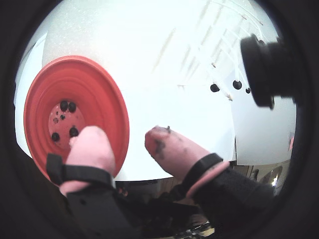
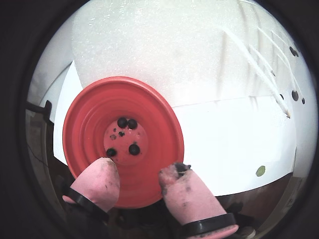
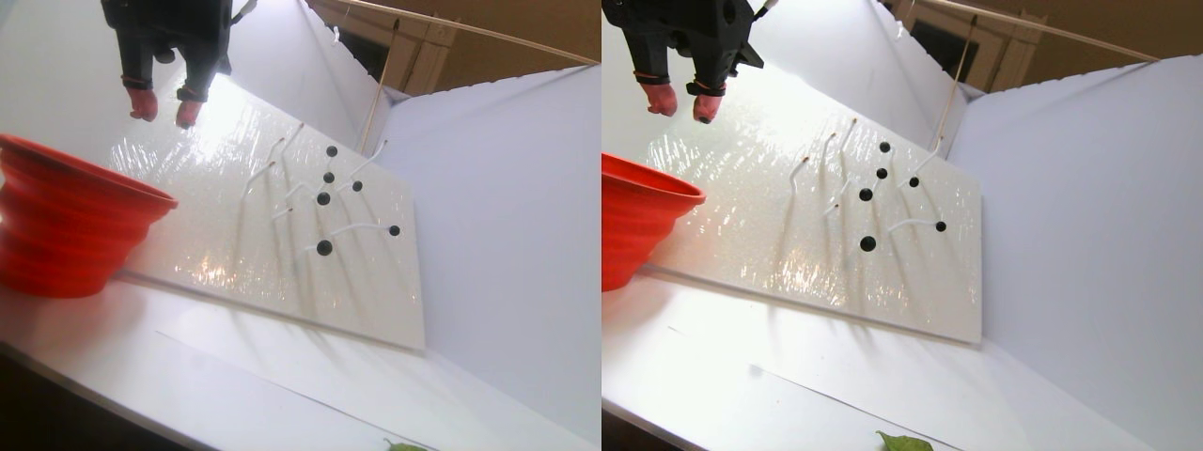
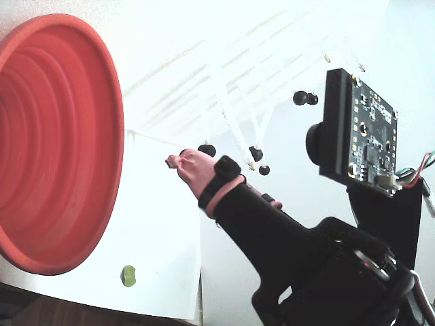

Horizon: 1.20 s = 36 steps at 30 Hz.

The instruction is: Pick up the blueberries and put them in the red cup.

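The red cup [image 2: 154,119] sits at the left in both wrist views, with several blueberries [image 2: 134,149] on its floor. More blueberries [image 3: 324,247] sit among thin white stems on the glossy white board [image 3: 376,301]; three of these blueberries [image 1: 214,87] show at the right of a wrist view. My gripper [image 2: 141,175] is open with nothing between its pink fingertips [image 1: 162,142], which are smudged dark. In the stereo pair view the gripper [image 3: 164,111] hangs high above the board, just right of the red cup [image 3: 56,225].
A black camera module [image 4: 357,129] rides on the arm beside the gripper. A green leaf [image 3: 902,442] lies at the table's near edge. White walls stand behind and to the right.
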Motion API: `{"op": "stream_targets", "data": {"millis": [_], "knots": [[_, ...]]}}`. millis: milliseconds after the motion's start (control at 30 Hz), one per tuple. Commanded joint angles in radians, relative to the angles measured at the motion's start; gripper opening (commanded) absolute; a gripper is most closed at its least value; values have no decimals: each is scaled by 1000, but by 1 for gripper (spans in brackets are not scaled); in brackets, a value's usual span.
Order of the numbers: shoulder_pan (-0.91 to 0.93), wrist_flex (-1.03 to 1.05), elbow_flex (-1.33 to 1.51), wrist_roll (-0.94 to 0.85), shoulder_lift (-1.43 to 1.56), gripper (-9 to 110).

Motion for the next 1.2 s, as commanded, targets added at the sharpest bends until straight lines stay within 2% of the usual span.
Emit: {"op": "stream_targets", "data": {"millis": [0, 900, 1167], "knots": [[72, 2, -28, -15, 100, 15], [279, 3, -8, -140, 184, 14], [322, -66, 2, -176, 147, 15]]}}
